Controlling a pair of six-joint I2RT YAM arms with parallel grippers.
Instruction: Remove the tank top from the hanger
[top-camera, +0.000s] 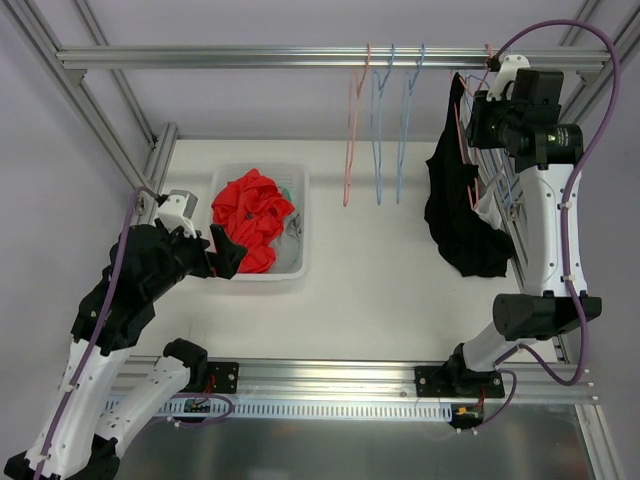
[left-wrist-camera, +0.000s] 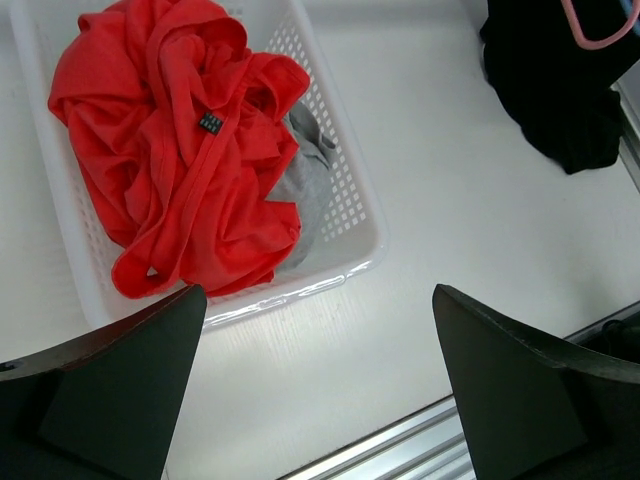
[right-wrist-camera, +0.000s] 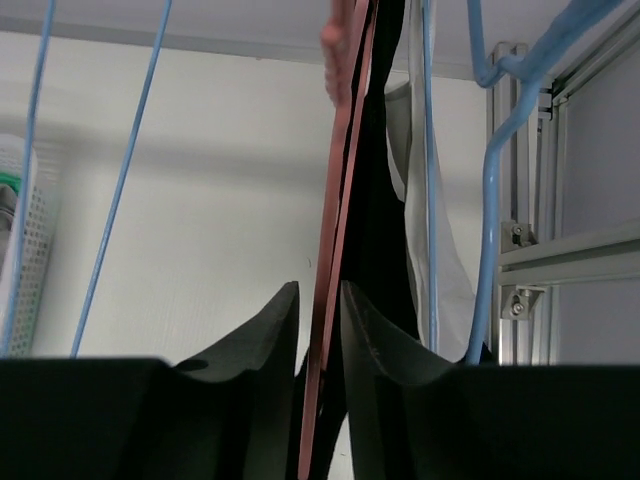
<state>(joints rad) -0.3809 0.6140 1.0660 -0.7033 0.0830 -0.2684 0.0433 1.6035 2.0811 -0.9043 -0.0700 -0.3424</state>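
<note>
A black tank top (top-camera: 465, 215) hangs on a pink-red hanger (top-camera: 459, 120) at the right end of the overhead rail (top-camera: 250, 57). My right gripper (top-camera: 478, 112) is up at the hanger. In the right wrist view its fingers close round the hanger's flat bar (right-wrist-camera: 338, 200), with the black cloth (right-wrist-camera: 385, 200) just behind it, and the gripper (right-wrist-camera: 320, 290) is nearly closed on the bar. My left gripper (top-camera: 222, 250) is open and empty, high beside the basket. In the left wrist view (left-wrist-camera: 320, 300) it is above bare table, with the tank top (left-wrist-camera: 555, 90) far off.
A white basket (top-camera: 300, 230) at the left holds red clothes (top-camera: 250, 215) and a grey piece (left-wrist-camera: 305, 190). An empty pink hanger (top-camera: 353, 130) and two empty blue hangers (top-camera: 380, 130) hang mid-rail. Blue hangers (right-wrist-camera: 490, 200) and a white garment (right-wrist-camera: 445, 260) crowd the right frame post.
</note>
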